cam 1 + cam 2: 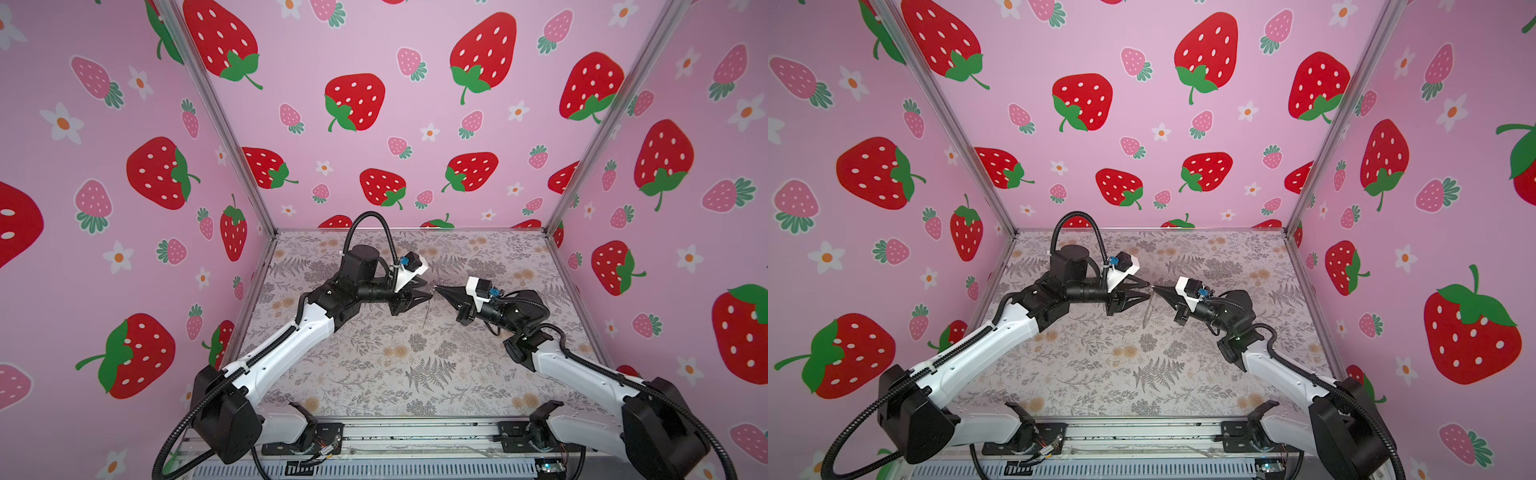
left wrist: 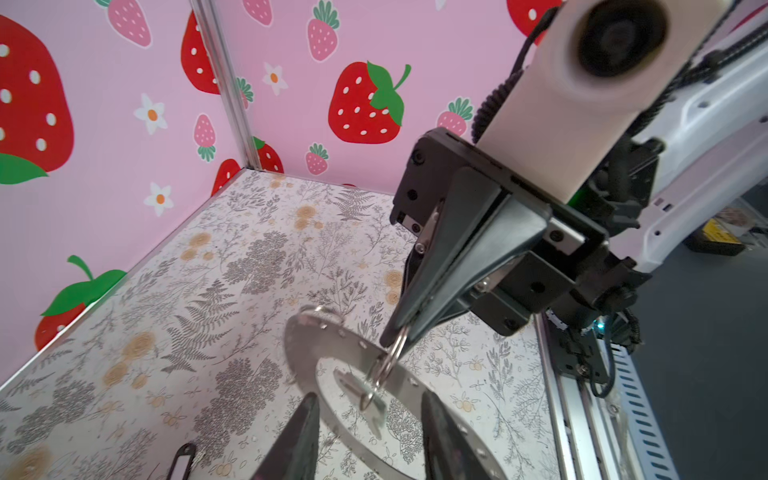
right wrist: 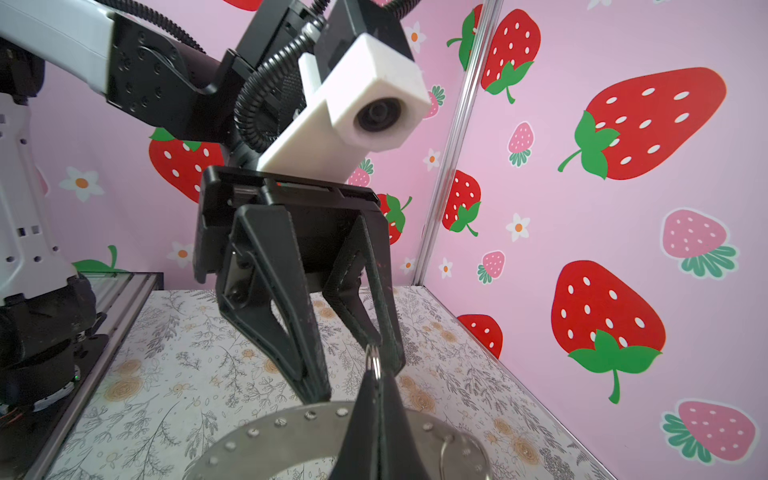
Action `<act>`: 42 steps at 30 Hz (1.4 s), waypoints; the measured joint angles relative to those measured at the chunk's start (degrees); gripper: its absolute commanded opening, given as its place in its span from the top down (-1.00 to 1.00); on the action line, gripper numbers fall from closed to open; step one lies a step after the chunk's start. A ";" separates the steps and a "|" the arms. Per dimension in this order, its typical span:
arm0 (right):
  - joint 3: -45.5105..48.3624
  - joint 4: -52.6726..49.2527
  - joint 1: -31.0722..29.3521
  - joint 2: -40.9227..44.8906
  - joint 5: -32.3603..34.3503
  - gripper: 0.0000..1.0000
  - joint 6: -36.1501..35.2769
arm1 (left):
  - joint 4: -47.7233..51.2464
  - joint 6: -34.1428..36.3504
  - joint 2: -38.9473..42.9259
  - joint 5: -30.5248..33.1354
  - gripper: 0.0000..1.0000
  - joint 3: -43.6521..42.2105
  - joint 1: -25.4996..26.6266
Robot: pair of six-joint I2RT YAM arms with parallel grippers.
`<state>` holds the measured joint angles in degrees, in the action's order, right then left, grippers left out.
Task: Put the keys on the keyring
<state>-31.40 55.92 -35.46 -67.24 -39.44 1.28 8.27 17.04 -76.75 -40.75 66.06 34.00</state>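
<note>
The keyring (image 2: 332, 332), a wide flat silvery ring with small rim holes, hangs above the floral table. My right gripper (image 3: 376, 374) is shut on a small wire loop (image 2: 390, 353) threaded through the keyring's rim. A small grey key (image 2: 353, 382) seems to dangle from that loop, inside the ring's opening. My left gripper (image 2: 370, 399) is open, one finger on each side of the key and touching nothing. In both top views the two grippers (image 1: 429, 289) (image 1: 436, 289) meet tip to tip at mid-table. A black-rimmed oval tag (image 2: 183, 457) lies on the table.
Pink strawberry walls close in the table (image 1: 374, 374) at the back and on both sides. A metal rail (image 1: 415, 432) runs along the front between the arm bases. A second wire loop (image 3: 457, 453) sits on the keyring (image 3: 282, 432) rim.
</note>
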 measured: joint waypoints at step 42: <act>-0.35 -15.87 0.07 3.98 1.68 0.59 -16.37 | 33.75 12.44 -7.41 22.93 1.00 22.38 8.76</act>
<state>-31.75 40.05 -35.40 -63.26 -37.76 -15.09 42.02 29.47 -84.16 -17.82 88.44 42.76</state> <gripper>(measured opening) 0.206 0.050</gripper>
